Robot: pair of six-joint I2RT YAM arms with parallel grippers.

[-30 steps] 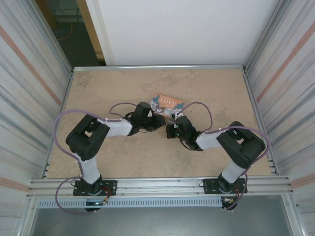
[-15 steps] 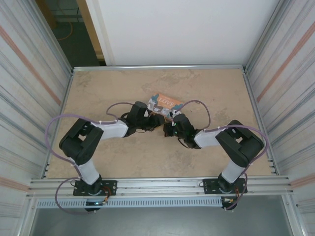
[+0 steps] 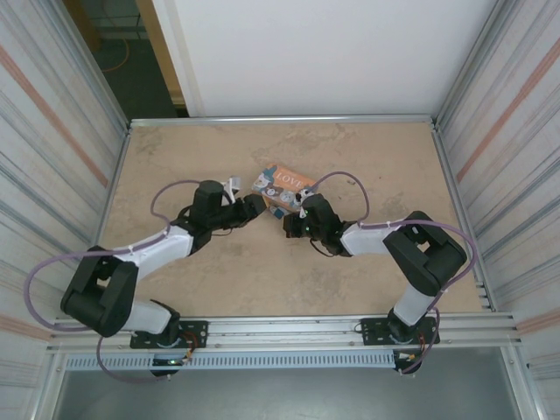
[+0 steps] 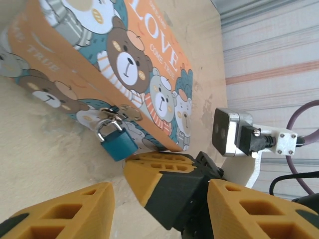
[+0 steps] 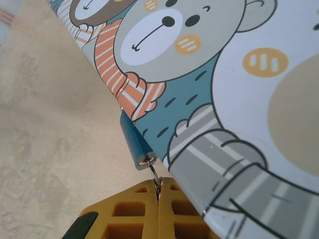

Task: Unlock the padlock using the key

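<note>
The padlock is found against the long side wall of an orange tin that lies flat on the counter. Its thin shackle is hooked through the tin's hasp. The long axis of the blue body is seen slanting away from the hasp. The shackle end is turned towards the tin and the keyhole end is pointed outward, straight at the right gripper. That gripper is clenched, its yellow fingers pressed together on a slim metal shaft, taken to be the key. The tip of the shaft appears to reach the keyhole, though the join is too small to be sure. The left gripper is held near the tin's end, released, its fingers spread apart with nothing grasped.
</note>
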